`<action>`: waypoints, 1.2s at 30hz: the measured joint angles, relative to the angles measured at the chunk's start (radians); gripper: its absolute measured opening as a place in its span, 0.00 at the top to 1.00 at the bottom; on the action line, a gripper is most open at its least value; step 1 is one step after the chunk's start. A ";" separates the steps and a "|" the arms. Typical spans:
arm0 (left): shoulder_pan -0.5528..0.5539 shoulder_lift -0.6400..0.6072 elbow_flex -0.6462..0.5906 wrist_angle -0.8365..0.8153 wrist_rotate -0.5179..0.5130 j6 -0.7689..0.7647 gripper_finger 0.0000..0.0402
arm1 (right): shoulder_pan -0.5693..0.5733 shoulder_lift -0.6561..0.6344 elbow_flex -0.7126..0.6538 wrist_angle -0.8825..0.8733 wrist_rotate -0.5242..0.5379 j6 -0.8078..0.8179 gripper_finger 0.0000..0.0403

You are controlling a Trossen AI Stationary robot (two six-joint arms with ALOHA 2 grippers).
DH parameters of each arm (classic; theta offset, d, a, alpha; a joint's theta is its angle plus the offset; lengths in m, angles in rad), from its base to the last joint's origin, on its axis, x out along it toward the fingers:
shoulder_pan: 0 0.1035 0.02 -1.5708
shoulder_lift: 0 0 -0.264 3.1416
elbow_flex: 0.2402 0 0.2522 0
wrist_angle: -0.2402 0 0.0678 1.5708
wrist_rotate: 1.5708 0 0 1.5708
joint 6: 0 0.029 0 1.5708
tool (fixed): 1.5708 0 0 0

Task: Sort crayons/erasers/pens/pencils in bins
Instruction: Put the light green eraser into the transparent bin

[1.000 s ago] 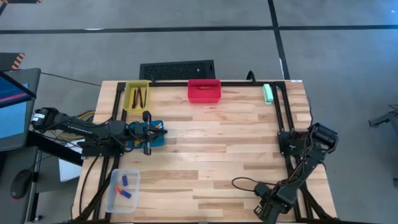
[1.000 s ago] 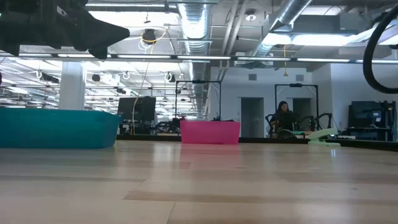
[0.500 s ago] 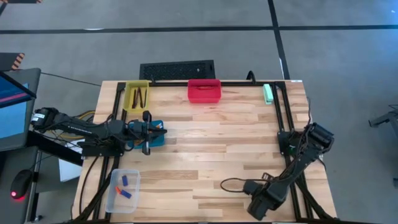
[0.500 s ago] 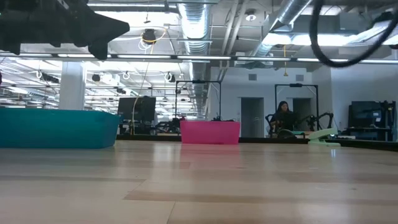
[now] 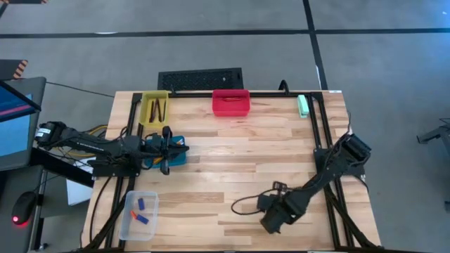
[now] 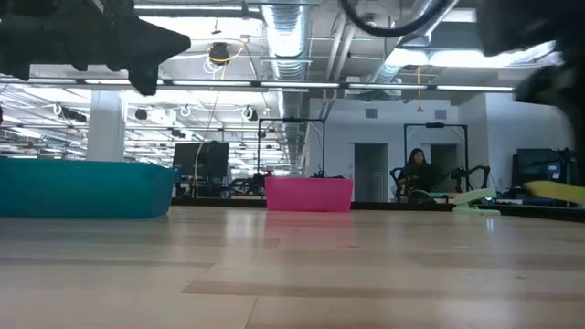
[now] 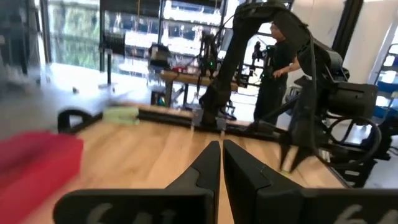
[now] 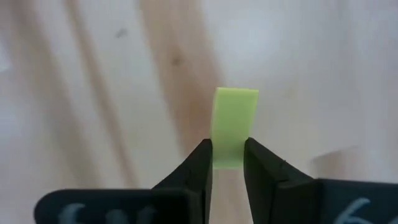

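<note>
Right claw (image 5: 271, 222) swung inward over wooden surface (image 5: 246, 154), grasping yellow-green eraser block (image 8: 234, 127). Left claw (image 5: 167, 150) clenched, empty, over teal bin (image 5: 179, 156). Surface cleared; eraser awaits clear bin (image 5: 138, 214).

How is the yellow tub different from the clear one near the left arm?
The yellow bin is opaque and sits at the table's far edge; the clear bin is see-through and sits at the near left corner. The yellow one holds thin dark pens or pencils; the clear one holds small blue and orange-red erasers. Both are small rectangular tubs on the left side.
</note>
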 joint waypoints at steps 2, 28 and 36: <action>0.000 0.000 0.000 -0.026 0.000 -0.052 0.97 | -0.027 0.000 0.000 0.000 0.045 -0.053 0.80; 0.000 0.072 0.013 -0.196 0.025 -0.915 0.55 | -0.478 -0.002 0.001 0.766 0.285 -1.081 0.80; -0.001 0.264 0.159 -0.192 0.048 -0.915 0.55 | -0.493 -0.003 0.001 0.834 0.281 -1.144 0.80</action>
